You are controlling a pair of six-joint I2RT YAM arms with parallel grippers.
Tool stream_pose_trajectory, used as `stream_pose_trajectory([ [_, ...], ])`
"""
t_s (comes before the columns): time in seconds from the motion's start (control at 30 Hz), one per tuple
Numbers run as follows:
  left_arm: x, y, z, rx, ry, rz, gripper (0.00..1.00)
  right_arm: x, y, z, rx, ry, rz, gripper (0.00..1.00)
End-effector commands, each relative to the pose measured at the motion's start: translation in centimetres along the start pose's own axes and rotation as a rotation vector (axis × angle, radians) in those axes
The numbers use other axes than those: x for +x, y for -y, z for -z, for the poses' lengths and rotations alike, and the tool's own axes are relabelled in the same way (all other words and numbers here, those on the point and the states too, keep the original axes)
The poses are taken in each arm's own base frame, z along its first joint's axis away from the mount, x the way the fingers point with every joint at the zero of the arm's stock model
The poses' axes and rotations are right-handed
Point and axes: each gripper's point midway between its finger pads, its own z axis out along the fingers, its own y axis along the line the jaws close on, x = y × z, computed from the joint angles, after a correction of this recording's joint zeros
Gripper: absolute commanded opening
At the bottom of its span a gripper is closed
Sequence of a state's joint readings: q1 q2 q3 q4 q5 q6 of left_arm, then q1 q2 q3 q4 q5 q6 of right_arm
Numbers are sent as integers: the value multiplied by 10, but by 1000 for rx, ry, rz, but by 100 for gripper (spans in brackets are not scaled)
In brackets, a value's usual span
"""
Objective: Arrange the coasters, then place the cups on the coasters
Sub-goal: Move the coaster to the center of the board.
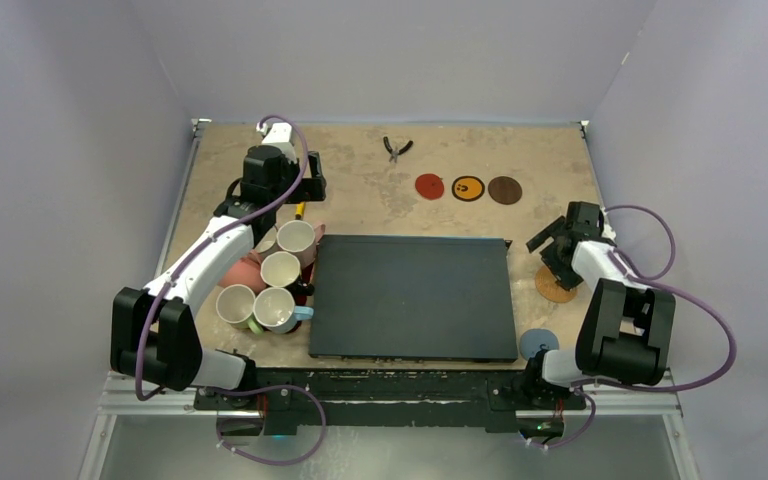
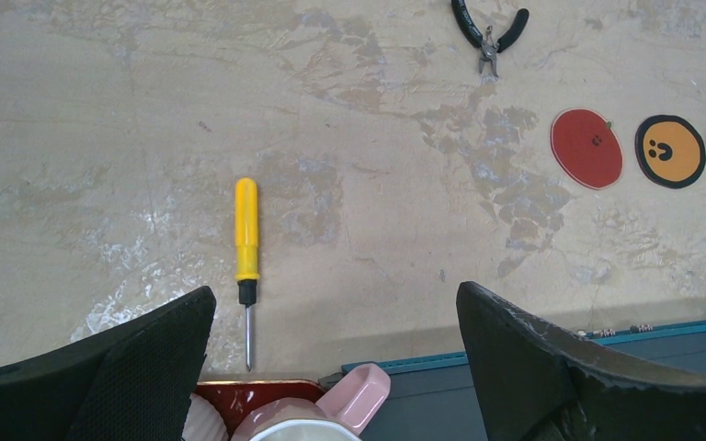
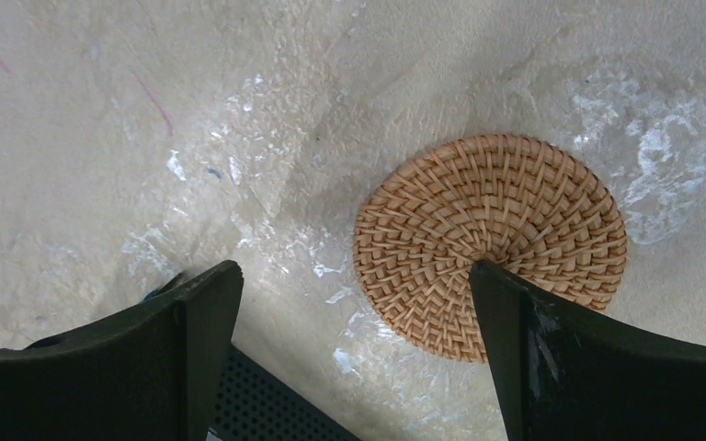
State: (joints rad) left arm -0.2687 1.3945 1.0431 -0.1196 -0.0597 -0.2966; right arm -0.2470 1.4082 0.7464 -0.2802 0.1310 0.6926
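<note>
The mat lies mid-surface and anchors everything. Beyond its far edge, three coasters sit in a row, apart from one another: red coaster, yellow coaster and dark brown coaster. Further out from the mat's far edge lie the pliers. Just off the mat's right edge rests the woven coaster, and near the mat's near-right corner is the grey-blue coaster. The right end effector hangs over the woven coaster, released and holding nothing; one finger overlaps the coaster's rim in the wrist view, though contact cannot be told. The cups stand bunched against the mat's left edge on a red tray, none on a coaster; four white mouths show, others are partly hidden by the arm. The left end effector hovers off the mat's far-left corner above a pink cup, fingers spread wide and empty. A yellow screwdriver lies just past the tray, its tip toward it.
</note>
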Motion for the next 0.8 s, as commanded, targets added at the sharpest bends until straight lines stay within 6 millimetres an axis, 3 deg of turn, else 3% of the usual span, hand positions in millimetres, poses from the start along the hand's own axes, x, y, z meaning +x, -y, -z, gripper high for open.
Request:
stream_pose_trajectory([
  [0.0,-21,7,3,19,66,16,98,-4,6,-8,21,41,-15,98],
  [0.23,-17,7,-1,20,51,14,98,-5,-6,-20,-41,52,-30,98],
  [0.5,-11,4,-6,7,35,2,98,-40,-22,-29,-63,159,-41,98],
  [0.77,-1,2,-14,1,9,-12,97,-64,-42,-71,-78,159,2,97],
])
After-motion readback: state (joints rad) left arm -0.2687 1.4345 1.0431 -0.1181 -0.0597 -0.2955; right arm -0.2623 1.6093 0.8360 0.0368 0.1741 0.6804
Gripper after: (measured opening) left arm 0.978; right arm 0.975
